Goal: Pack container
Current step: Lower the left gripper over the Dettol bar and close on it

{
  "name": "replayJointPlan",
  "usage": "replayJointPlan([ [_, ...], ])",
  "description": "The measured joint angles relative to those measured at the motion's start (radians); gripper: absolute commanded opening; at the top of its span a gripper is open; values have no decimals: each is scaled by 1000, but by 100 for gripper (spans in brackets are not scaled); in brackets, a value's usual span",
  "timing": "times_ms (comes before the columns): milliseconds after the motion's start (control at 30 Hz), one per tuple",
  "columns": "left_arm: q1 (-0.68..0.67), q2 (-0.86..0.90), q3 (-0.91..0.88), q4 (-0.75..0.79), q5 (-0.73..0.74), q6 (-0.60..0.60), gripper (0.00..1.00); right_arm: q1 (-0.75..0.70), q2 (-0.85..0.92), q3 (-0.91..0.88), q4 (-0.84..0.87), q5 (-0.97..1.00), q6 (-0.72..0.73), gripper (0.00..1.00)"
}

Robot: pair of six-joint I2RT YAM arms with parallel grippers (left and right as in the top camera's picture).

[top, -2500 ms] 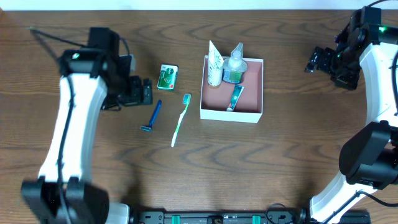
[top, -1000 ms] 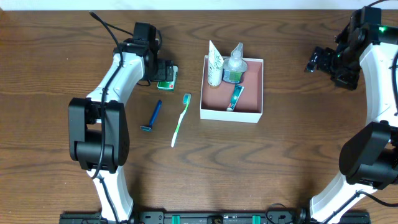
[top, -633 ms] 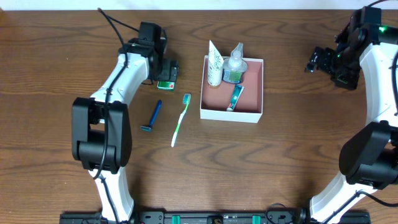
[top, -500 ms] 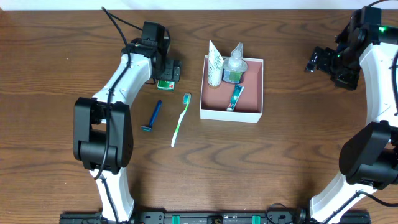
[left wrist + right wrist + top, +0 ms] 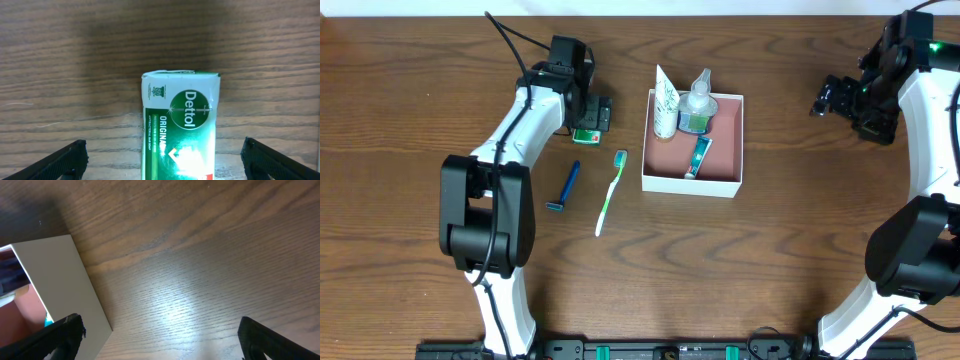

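Note:
The container (image 5: 690, 184), a white-walled box with a pink-brown inside, stands at the table's middle. It holds a white tube (image 5: 665, 100), a clear bottle (image 5: 698, 103) and a small teal tube (image 5: 699, 155). A green Dettol soap box (image 5: 180, 125) lies flat on the wood, left of the container (image 5: 586, 133). My left gripper (image 5: 594, 112) is open right over the soap box, a finger on either side in the left wrist view (image 5: 165, 160). My right gripper (image 5: 833, 97) is open and empty, far right of the container; its view (image 5: 162, 335) shows the container's white wall (image 5: 65, 280).
A blue razor (image 5: 564, 186) and a green-and-white toothbrush (image 5: 610, 192) lie on the wood in front of the soap box, left of the container. The table is dark brown wood (image 5: 770, 250).
My left arm swung from the left side of the table towards the container and now has its open gripper over the soap box. The right arm has not moved.

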Motion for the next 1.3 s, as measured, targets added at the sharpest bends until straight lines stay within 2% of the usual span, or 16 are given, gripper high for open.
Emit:
replayJointPlan([
  [433,0,63,0,0,0,0,98,0,0,0,0,0,0,99],
  [1300,-35,65,0,-2,0,-4,98,0,0,0,0,0,0,99],
])
